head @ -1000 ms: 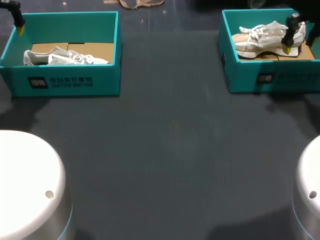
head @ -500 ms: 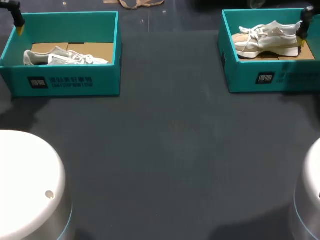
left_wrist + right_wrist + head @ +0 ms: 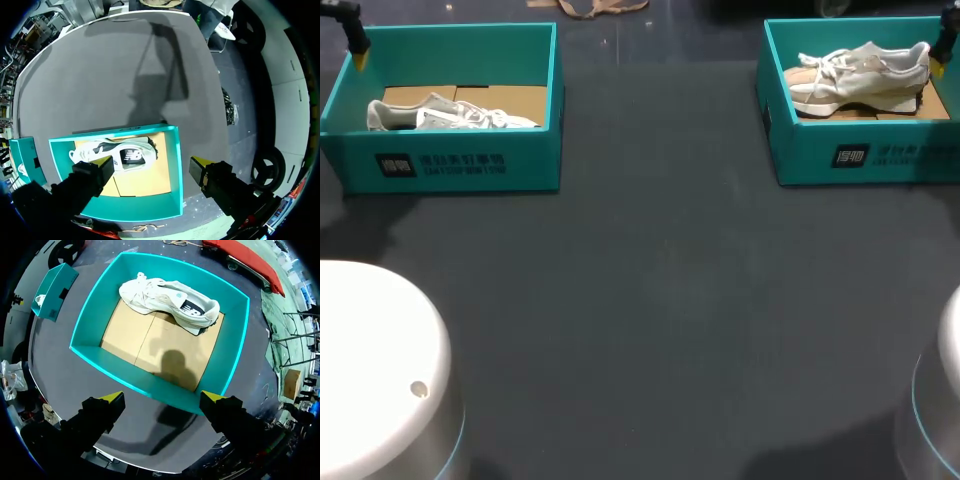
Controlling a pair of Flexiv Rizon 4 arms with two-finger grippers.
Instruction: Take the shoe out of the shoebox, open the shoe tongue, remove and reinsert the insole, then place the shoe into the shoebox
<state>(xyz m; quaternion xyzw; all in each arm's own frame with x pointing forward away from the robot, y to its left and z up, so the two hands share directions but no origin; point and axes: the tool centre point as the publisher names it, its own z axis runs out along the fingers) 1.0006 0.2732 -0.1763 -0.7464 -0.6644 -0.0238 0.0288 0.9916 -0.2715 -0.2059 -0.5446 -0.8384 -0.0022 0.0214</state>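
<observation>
1. Rightward goes the right gripper (image 3: 163, 397): a second ago it hung over the right-hand end of the right shoe (image 3: 865, 72); now only a sliver of it shows at the upper right edge of the head view; the left gripper (image 3: 152, 162) has kept its place in the upper left corner.
2. Right gripper: fingers spread wide, holding nothing; it hangs over the near wall of the right shoebox (image 3: 150, 377), with the shoe well ahead of it, against the far wall.
3. Left gripper: likewise wide and empty, above the left shoebox (image 3: 460, 165); the left shoe (image 3: 117, 155) lies below it, untouched.
4. Each shoe seems to stand on its sole on the cardboard floor (image 3: 145, 342) of its box; the boxes stand well apart, at the upper left and upper right of the dark table (image 3: 660, 300).
5. Handling, as I judge it: a shoe like this is light; the upper is soft and will give under the fingers; the sole and heel are stiffer; loose laces may snag.
6. Best hold, I think: across the heel collar or the midfoot, one finger on each side; the light box may slide or lift with the shoe.
</observation>
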